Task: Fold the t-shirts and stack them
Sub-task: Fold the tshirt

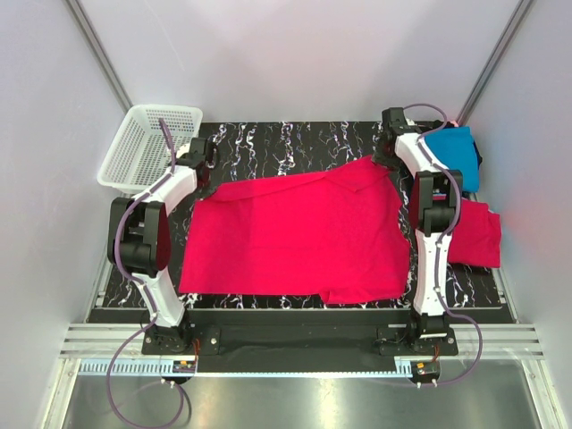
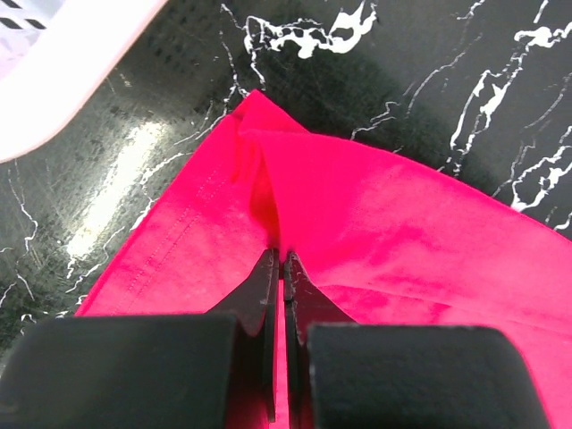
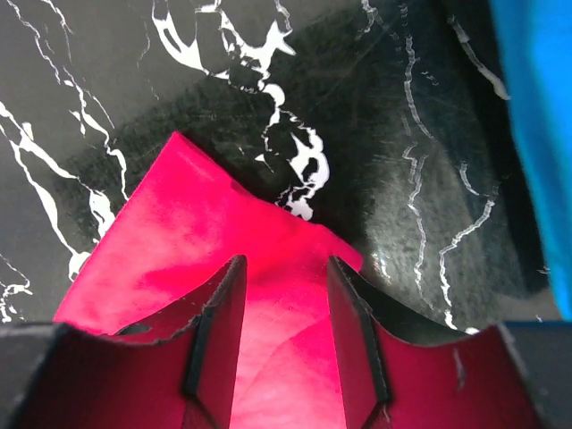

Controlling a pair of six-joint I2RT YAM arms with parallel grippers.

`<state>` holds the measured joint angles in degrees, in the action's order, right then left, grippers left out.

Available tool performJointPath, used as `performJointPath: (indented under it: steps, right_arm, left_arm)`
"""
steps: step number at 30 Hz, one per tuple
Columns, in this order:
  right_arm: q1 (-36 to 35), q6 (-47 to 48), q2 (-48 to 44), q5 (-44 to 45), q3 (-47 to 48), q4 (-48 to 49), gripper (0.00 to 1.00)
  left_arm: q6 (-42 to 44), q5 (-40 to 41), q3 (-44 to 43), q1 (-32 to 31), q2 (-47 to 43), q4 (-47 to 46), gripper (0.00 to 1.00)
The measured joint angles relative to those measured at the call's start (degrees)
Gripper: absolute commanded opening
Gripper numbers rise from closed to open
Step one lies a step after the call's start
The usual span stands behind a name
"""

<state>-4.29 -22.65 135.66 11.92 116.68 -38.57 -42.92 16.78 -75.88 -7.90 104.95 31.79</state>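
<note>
The worktop (image 1: 295,136) is glossy black, veined white like marble, and throws back soft glare. The red t-shirt (image 1: 295,237) spread on it is matt, soft cloth with a stitched hem. The turquoise t-shirt (image 1: 458,154) at the far right looks equally matt. The basket (image 1: 147,147) is white plastic mesh. The left end effector (image 2: 278,261) and right end effector (image 3: 284,268) have matt black fingers. Brushed metal rails (image 1: 295,344) line the near edge.

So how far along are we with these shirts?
Folded shirts already lie at the right. In hand: one red shirt lies spread flat, the left gripper shut on its far left corner, the right gripper open astride the far right corner. Left: fold it, then stack it with the second red shirt and the blue shirt waiting at the right.
</note>
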Motion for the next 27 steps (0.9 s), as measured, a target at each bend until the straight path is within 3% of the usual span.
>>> performJointPath:
  steps: [9, 16, 27]
  right_arm:
    - [2.8, 0.9, 3.7, -1.3, 7.9, -5.3, 0.50]
    - [4.5, 1.5, 3.7, -1.1, 8.2, -7.0, 0.47]
    - [4.3, 1.2, 3.7, -8.4, 7.5, -7.2, 0.45]
  left_arm:
    - [0.9, -1.6, -0.3, 0.0, 0.0, 0.0, 0.00]
    - [0.9, -2.3, -0.7, 0.0, 0.0, 0.1, 0.00]
    - [1.0, -2.4, -0.9, 0.0, 0.0, 0.2, 0.00]
